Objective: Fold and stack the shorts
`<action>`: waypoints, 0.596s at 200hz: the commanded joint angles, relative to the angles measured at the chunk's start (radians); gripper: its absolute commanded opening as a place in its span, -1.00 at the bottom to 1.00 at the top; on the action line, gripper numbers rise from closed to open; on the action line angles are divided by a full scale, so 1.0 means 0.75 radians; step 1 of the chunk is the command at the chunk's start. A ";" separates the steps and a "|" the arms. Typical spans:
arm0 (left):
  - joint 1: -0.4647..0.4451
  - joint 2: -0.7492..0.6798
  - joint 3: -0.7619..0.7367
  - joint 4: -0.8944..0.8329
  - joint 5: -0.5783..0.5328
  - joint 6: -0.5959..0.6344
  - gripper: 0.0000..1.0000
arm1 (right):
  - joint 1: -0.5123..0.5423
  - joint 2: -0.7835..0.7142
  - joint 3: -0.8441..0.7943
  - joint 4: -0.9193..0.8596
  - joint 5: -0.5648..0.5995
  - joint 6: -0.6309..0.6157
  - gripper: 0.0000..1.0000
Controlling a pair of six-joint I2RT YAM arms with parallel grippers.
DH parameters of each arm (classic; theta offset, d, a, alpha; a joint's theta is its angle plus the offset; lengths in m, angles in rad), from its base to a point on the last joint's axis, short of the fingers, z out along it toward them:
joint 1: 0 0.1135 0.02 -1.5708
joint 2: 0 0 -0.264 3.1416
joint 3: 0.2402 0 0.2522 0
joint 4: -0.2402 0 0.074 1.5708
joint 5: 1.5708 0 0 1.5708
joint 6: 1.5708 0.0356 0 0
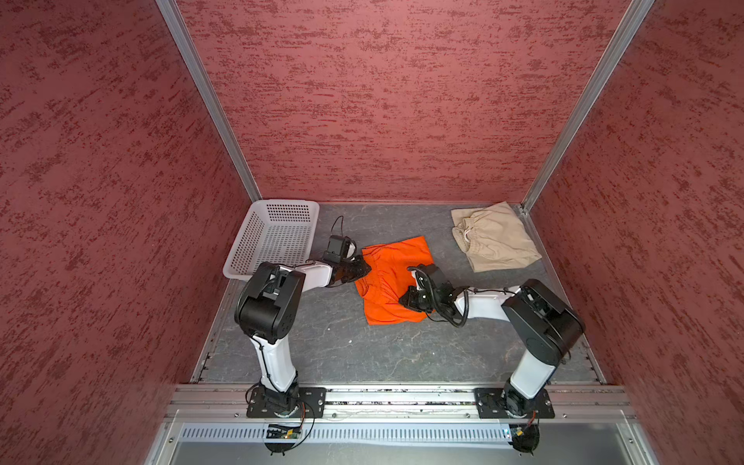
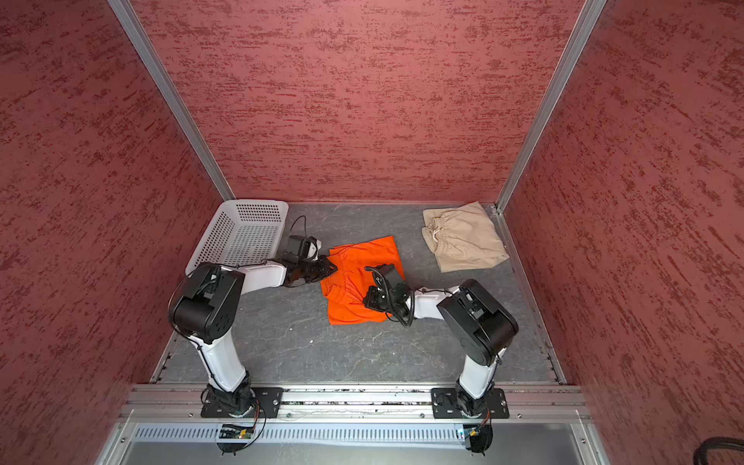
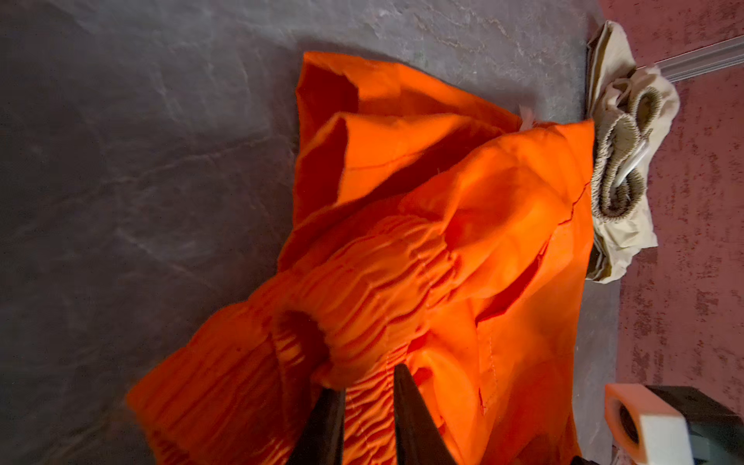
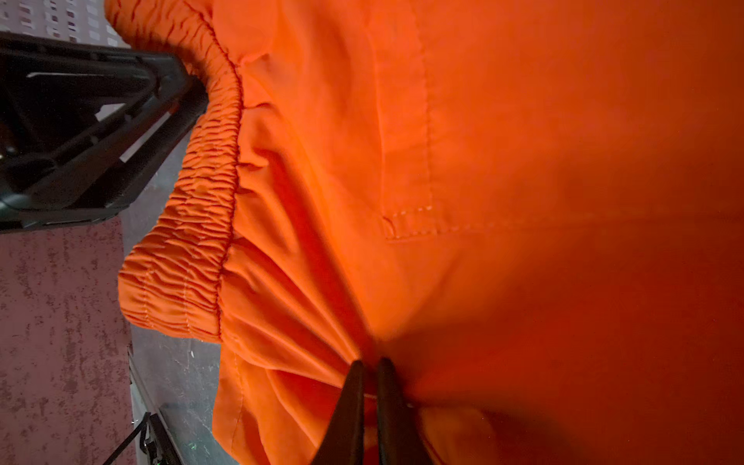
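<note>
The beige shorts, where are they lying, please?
In both top views the beige shorts lie in the far right corner, apart from the orange shorts.

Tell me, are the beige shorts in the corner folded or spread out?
Folded. The beige shorts lie as a compact bundle, their waistband doubled on itself, with fabric layers stacked at the edge.

Both top views: right gripper (image 1: 402, 300) fingertips hidden under its own body. Right wrist frame cuts off orange shorts (image 4: 483, 161); left wrist: beige shorts (image 3: 628, 169) partly behind them.
</note>
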 commanded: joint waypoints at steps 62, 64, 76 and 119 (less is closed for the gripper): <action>0.004 -0.349 -0.027 -0.079 0.094 0.027 -0.32 | -0.034 -0.218 0.196 -0.198 0.023 -0.028 -0.37; 0.000 -0.360 -0.028 -0.084 0.096 0.029 -0.32 | -0.040 -0.223 0.195 -0.195 0.021 -0.027 -0.37; -0.029 -0.422 -0.045 -0.126 0.104 0.036 -0.34 | -0.080 -0.253 0.183 -0.172 0.001 -0.019 -0.39; -0.169 -0.440 -0.198 -0.139 0.101 -0.013 -0.51 | -0.217 -0.220 0.090 -0.130 -0.093 -0.020 -0.66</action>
